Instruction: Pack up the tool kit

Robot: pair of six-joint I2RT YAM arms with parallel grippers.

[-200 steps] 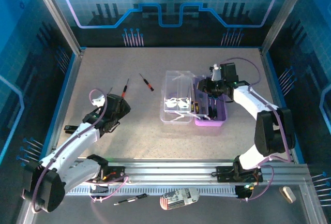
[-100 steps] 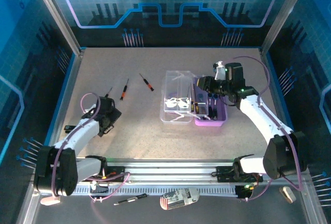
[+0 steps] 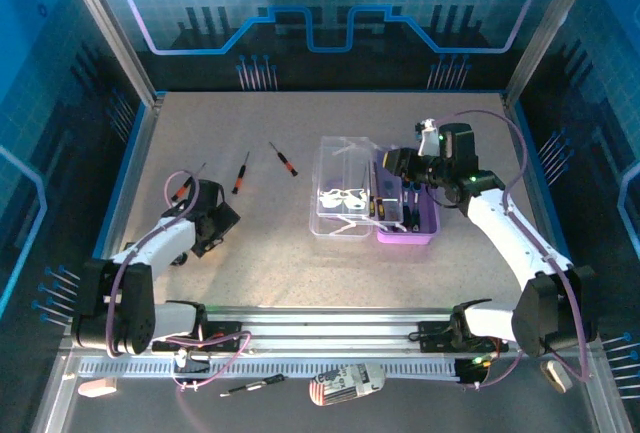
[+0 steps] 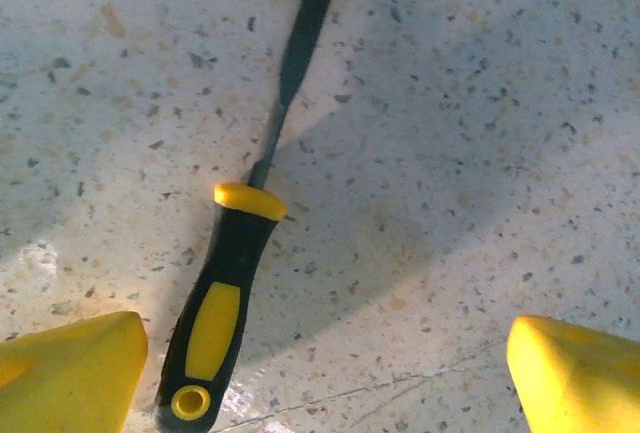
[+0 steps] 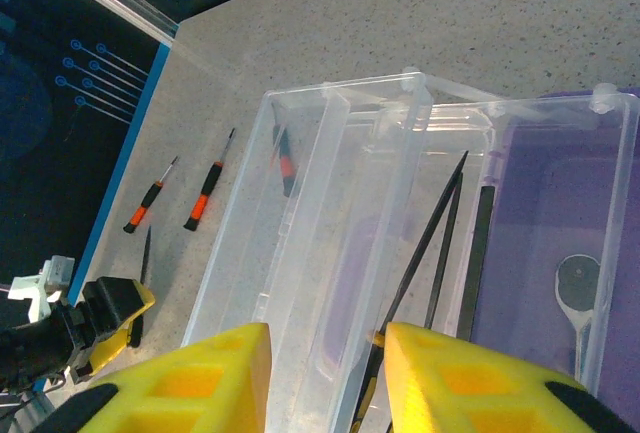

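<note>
Speckled bench (image 3: 280, 243): left gripper (image 4: 325, 368) spread wide astride a loose black-and-yellow file (image 4: 225, 303); right gripper (image 5: 328, 373), slightly parted, empty, above clear-lidded purple tool kit (image 5: 540, 203).

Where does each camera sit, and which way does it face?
Top external: high behind the left arm and right arm, looking down on the table; both arms show.
Left wrist: on the left arm, facing down at a file; the left gripper, open, shows.
Right wrist: on the right arm, facing the open tool kit; the right gripper shows.
Shared: top external and right wrist both show the tool kit.
</note>
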